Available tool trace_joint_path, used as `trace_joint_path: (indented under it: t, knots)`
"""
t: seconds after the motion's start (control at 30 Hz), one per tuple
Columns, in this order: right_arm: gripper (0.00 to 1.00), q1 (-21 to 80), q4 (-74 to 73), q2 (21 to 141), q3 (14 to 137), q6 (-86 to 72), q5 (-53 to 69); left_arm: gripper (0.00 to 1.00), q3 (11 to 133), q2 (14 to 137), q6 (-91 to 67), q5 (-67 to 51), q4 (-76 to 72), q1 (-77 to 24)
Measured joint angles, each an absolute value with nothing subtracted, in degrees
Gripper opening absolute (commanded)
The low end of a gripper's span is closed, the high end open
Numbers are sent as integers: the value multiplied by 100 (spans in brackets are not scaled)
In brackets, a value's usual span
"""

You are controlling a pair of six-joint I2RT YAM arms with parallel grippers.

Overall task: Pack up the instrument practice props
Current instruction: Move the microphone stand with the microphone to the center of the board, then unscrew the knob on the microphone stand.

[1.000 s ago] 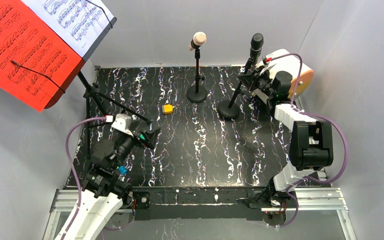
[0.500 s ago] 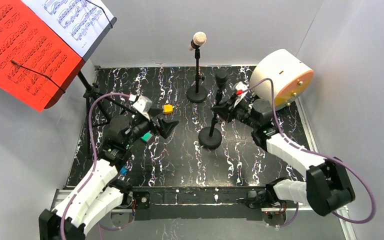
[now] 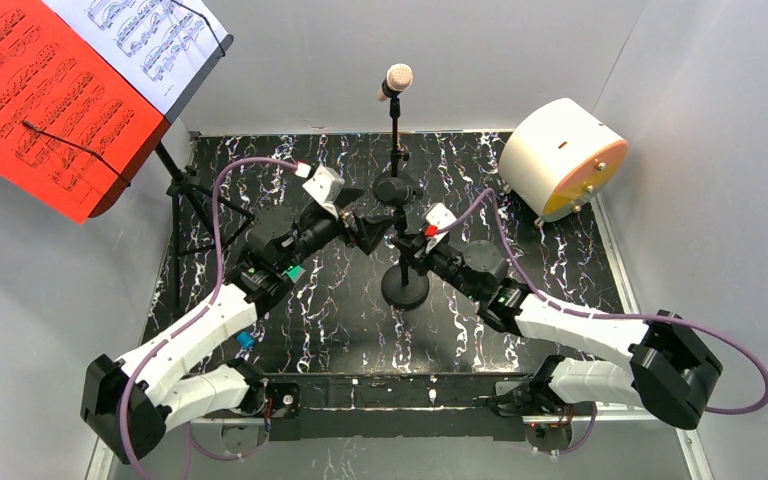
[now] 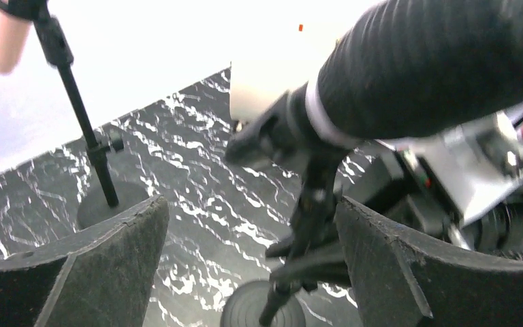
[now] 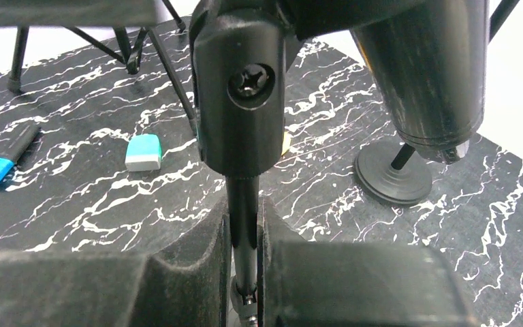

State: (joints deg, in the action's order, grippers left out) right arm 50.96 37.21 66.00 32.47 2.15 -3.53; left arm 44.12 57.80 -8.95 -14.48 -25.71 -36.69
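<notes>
Black microphone (image 4: 436,68) stands mid-table, pole (image 5: 244,204) pinched tight in right gripper (image 5: 245,235). Left gripper (image 4: 252,252) spread wide, flanking same pole. Beige-headed microphone (image 3: 398,77) just behind. Teal eraser (image 5: 143,151), blue marker (image 5: 7,155) nearby.

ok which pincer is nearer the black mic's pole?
Right. The right pincer is shut on the pole; the left pincer is open, facing it, with no contact visible.

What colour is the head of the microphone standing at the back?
Beige; the microphone head shows best in the top external view.
</notes>
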Motion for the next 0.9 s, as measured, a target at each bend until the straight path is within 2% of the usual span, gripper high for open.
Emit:
trace_joint_path:
  t: [0.27, 0.43, 0.9]
  knots:
    - [1, 5601, 4278, 7170, 3450, 434, -1321, 85, 4696, 6163, -469, -958, -3011, -4058]
    - [1, 5673, 4613, 7441, 3496, 386, -1605, 77, 4536, 6178, -464, -749, -3179, -4062]
    - [4, 5712, 4969, 7675, 3496, 161, -2115, 69, 4534, 6895, -596, -434, -3728, -4259]
